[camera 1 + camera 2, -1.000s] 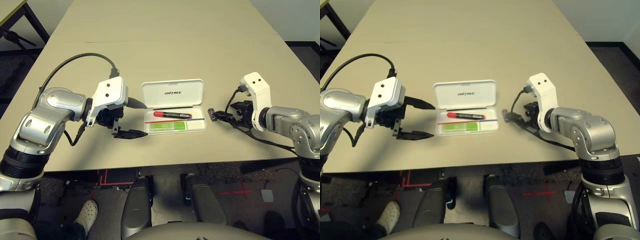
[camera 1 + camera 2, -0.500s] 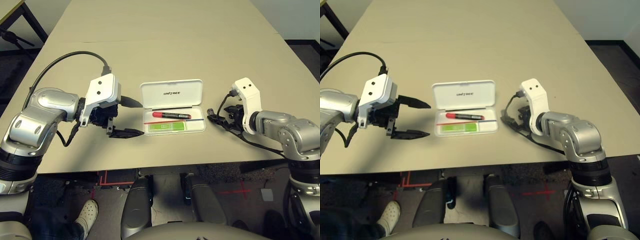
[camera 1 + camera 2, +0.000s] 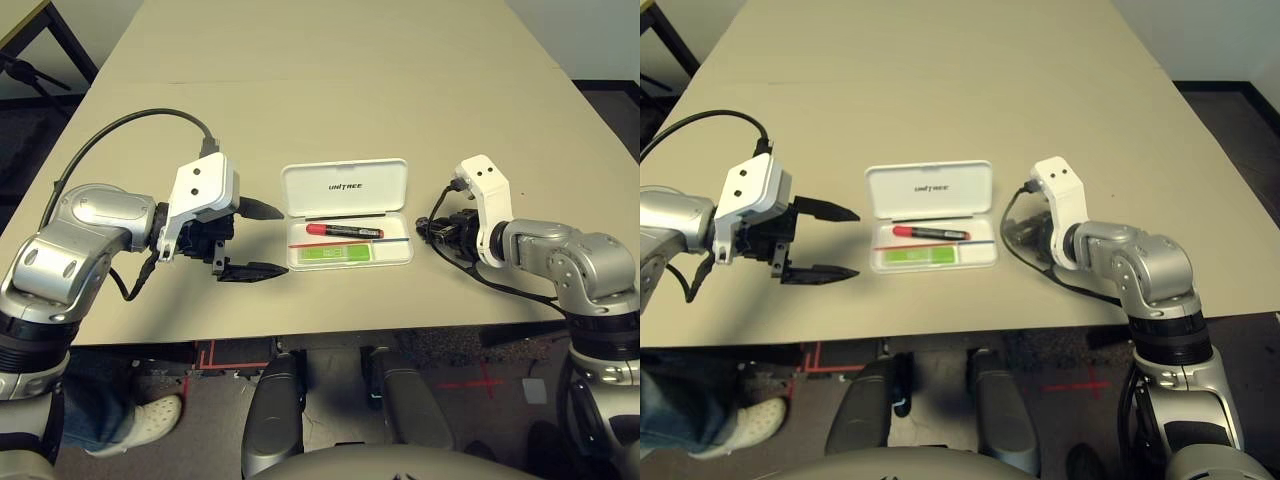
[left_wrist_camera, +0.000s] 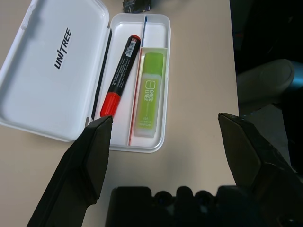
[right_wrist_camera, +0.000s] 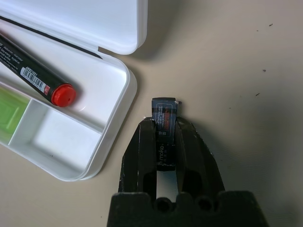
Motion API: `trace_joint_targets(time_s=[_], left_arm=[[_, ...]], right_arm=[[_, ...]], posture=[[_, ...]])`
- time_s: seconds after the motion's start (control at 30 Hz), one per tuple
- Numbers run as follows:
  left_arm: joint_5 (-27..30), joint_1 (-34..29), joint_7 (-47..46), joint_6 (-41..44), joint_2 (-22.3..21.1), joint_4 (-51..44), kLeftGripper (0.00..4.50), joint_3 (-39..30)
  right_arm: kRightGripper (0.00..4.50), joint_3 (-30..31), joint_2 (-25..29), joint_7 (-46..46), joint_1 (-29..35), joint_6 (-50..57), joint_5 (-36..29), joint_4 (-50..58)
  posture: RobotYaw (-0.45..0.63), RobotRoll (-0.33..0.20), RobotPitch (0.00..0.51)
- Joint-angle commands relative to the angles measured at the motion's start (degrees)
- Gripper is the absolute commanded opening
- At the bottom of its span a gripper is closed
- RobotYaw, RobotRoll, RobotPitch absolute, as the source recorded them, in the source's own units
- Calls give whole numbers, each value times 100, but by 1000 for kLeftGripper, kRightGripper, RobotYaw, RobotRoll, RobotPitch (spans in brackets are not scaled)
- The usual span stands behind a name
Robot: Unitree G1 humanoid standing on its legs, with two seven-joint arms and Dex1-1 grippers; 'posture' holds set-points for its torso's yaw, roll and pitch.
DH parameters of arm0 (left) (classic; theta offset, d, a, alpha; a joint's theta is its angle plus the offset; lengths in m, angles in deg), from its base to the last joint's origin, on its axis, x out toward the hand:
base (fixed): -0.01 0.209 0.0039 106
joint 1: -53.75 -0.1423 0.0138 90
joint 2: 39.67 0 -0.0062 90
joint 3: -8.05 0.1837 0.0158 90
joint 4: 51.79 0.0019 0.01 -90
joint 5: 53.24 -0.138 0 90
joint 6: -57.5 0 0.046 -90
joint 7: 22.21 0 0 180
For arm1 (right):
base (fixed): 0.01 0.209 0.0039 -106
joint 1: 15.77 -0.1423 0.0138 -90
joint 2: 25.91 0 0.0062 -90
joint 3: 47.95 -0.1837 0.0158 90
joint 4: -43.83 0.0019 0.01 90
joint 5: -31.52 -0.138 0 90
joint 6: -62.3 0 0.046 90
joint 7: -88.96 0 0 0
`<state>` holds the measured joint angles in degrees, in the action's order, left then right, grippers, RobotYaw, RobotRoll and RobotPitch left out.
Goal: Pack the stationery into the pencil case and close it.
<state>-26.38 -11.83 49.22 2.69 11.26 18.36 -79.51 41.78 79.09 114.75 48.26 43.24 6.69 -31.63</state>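
Observation:
The white pencil case (image 3: 310, 190) lies open at the table's middle, its "UNITREE" lid (image 4: 42, 85) laid back. In its tray rest the red marker (image 3: 343, 230) and the light-green strip (image 3: 338, 253). Just right of the case, my right gripper (image 3: 428, 229) is low over the table, shut on the tiny dark grey block (image 5: 164, 113), whose end sticks out past the fingertips (image 5: 144, 130). The block hangs close beside the tray's right end (image 5: 113, 137), outside it. My left gripper (image 3: 262, 240) stands open left of the case, holding nothing.
The tan table (image 3: 330, 80) stretches wide and bare beyond the case. Its front edge (image 3: 330, 330) runs close below both grippers. A black cable (image 3: 130, 125) loops over my left arm. A person's shoe (image 3: 150, 418) shows on the floor at lower left.
My right gripper has shut on the small dark block and turned a little toward the case. My left gripper has drifted slightly left and stays open.

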Motion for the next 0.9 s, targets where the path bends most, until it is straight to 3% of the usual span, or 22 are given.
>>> trace_joint_targets(time_s=[0.03,0.17,0.5,0.7,0.9], left_arm=[[17,-43,-14,-54,-64,-79,4500,-38],[-19,-38,2,-137,-50,18,4500,-12],[-105,141,62,-320,8,357,4500,102],[-136,270,60,-344,46,474,4500,157],[-109,277,19,-274,43,364,4500,158]], right_arm=[[276,63,257,65,43,-8,67,86],[276,181,658,622,152,-497,-26,261],[276,483,2296,2649,407,-1588,-172,403],[276,577,2510,3582,101,-2317,-184,165],[276,1044,2659,4784,-689,-3119,75,-331]], posture=[[46,0,219],[30,0,217],[16,0,212],[17,0,204],[26,0,194]])
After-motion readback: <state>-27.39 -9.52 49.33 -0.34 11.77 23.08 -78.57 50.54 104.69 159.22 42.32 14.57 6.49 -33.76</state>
